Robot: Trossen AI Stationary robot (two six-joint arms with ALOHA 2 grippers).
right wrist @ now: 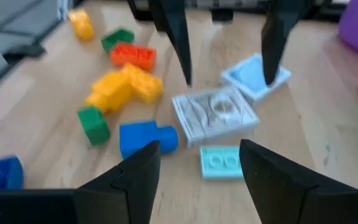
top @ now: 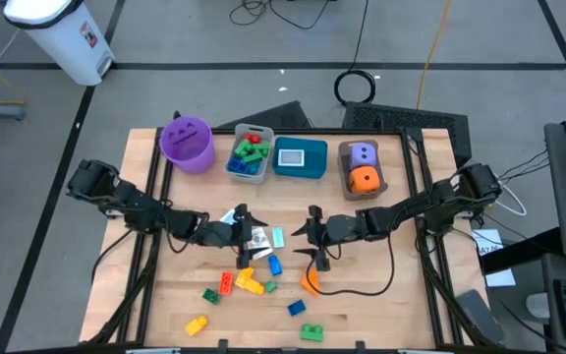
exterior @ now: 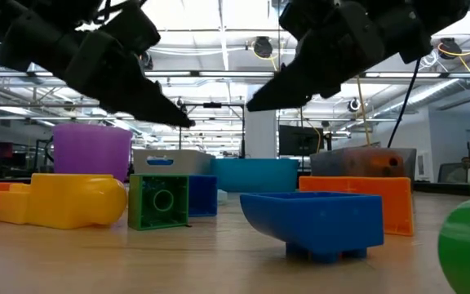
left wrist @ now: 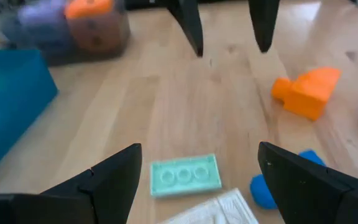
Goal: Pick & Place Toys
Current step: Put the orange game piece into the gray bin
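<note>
Both grippers are seen hovering face to face over mid-table, the left gripper (top: 242,222) and right gripper (top: 312,232) each with fingers apart and empty. Between them lie a mint card (left wrist: 184,175) and a grey-white card (right wrist: 214,115), flat on the table (top: 381,305), with loose bricks (top: 249,283) just beside. The mint card is judged the likely target; being thin, it is best straddled squarely, fingertips lowered to the wood before closing.

one camera looks straight down on the table (top: 381,305); another sits at tabletop height among the bricks; both close wrist cameras face each other over the mint plate (left wrist: 185,175)
</note>
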